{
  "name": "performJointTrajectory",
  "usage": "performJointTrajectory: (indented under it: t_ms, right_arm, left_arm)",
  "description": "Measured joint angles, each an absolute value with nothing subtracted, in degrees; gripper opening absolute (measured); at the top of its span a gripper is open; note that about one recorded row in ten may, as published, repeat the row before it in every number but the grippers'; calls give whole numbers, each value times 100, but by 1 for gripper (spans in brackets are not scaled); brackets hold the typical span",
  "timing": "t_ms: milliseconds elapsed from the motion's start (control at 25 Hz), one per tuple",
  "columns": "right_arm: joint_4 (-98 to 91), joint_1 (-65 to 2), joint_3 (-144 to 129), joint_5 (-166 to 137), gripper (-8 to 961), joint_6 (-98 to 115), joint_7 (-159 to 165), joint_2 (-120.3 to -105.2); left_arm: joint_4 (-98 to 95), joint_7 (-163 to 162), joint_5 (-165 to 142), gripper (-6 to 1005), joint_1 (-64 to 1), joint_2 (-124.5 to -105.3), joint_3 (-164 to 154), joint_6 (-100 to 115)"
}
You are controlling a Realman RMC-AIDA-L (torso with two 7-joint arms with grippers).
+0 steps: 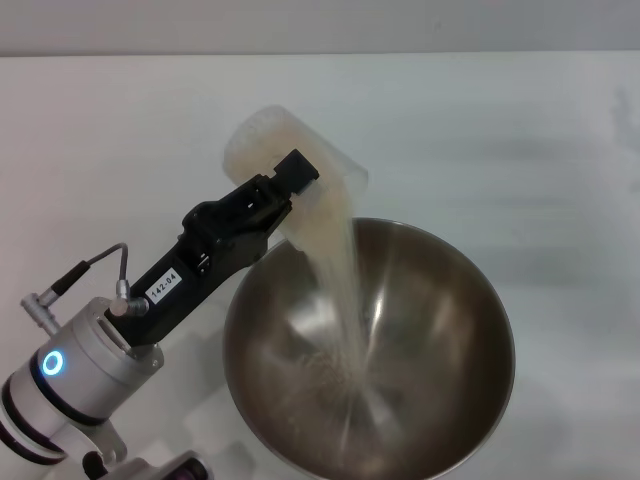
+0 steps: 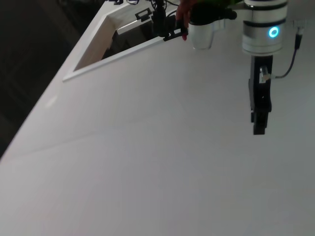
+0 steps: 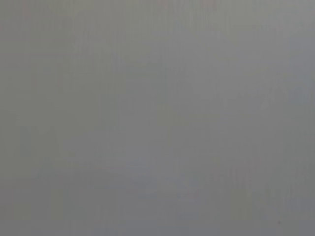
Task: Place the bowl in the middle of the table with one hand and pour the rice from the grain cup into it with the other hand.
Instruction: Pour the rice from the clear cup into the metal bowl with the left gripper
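Observation:
The steel bowl (image 1: 455,310) stands on the white table (image 1: 110,130), at the middle front of the head view. My left gripper (image 1: 288,196) is shut on the grain cup (image 1: 268,140) and holds it tipped above the bowl's far left rim. Rice (image 1: 342,290) falls from the cup in a pale stream into the bowl, and a thin scatter of grains lies on the bowl's bottom (image 1: 340,375). My right gripper (image 2: 259,124) shows only in the left wrist view, hanging over the bare table, apart from the bowl. The right wrist view shows only plain grey surface.
The left wrist view shows the table (image 2: 147,162) and its far edge (image 2: 118,54), with a dark space and black gear (image 2: 160,19) beyond it. The right arm's ring light (image 2: 273,32) glows above its gripper.

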State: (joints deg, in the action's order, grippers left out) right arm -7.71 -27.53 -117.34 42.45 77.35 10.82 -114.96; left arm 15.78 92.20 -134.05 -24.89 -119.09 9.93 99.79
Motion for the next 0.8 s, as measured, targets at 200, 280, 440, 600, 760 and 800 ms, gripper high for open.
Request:
performJointTrajectory:
  t_ms: [200,280,440,600,760,800]
  right_arm:
    - [-759,-2735,-11714,4245,420,7735,1035,-11514]
    - [-753,-2726,-11710,4246,420,7735,1019,-11518]
    - [-752,-2703,-11698,4271,420,7735,1018,-11528]
    - [-777,-2678,-11695,4272,420,7735,1015,-11544]
    - [-775,-2670,-11695,4260,420,7791,999,-11575]
    - [-770,-2668,-11695,4261,420,7813,982,-11578]
  left_arm:
    - [1543,9833,-13519,32,-2486,-11889,983,10144]
    - [1492,9999,-13628,33,-2479,-11885,992,10194]
    - [1462,10360,-13849,33,-2462,-11883,995,10254]
    - [1427,10583,-13926,34,-2473,-11884,995,10244]
    - [1359,10743,-13928,34,-2496,-11889,994,10207]
    - [1359,10743,-13928,34,-2496,-11889,994,10207]
